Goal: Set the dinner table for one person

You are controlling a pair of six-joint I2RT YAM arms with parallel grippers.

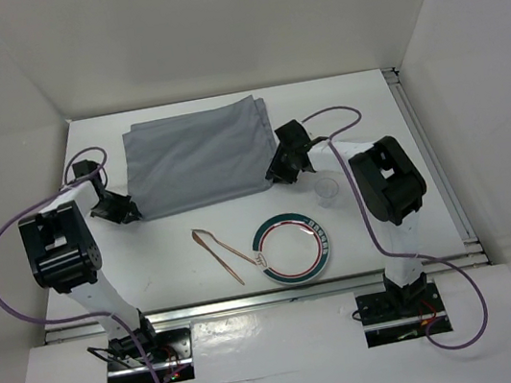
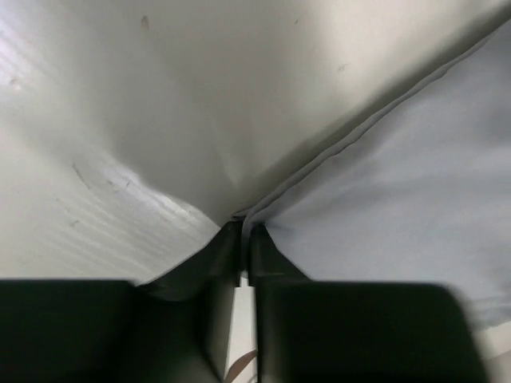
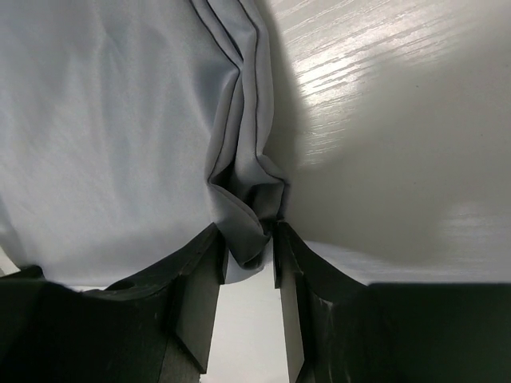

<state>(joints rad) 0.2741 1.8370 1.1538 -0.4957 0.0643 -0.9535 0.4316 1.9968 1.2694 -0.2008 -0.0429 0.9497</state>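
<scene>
Dinner table (image 1: 401,129) setup early: left gripper (image 1: 130,213) and right gripper (image 1: 274,177) each clamped on 1 near corner of grey cloth (image 1: 197,157); plate (image 1: 292,249), cutlery (image 1: 219,254), cup (image 1: 328,190) apparently await placing.

Overhead view: you cannot see the two near corners of the cloth (image 1: 197,157). The left tool (image 1: 125,210) covers one and the right tool (image 1: 281,170) covers the other. The marks on the rim of the plate (image 1: 261,239) are too small to read. The clear cup (image 1: 329,188) shows only faintly against the desk (image 1: 368,106). Wrist views: the cloth runs off the picture edges. The left tool's fingers (image 2: 192,303) are a dark blur.
</scene>
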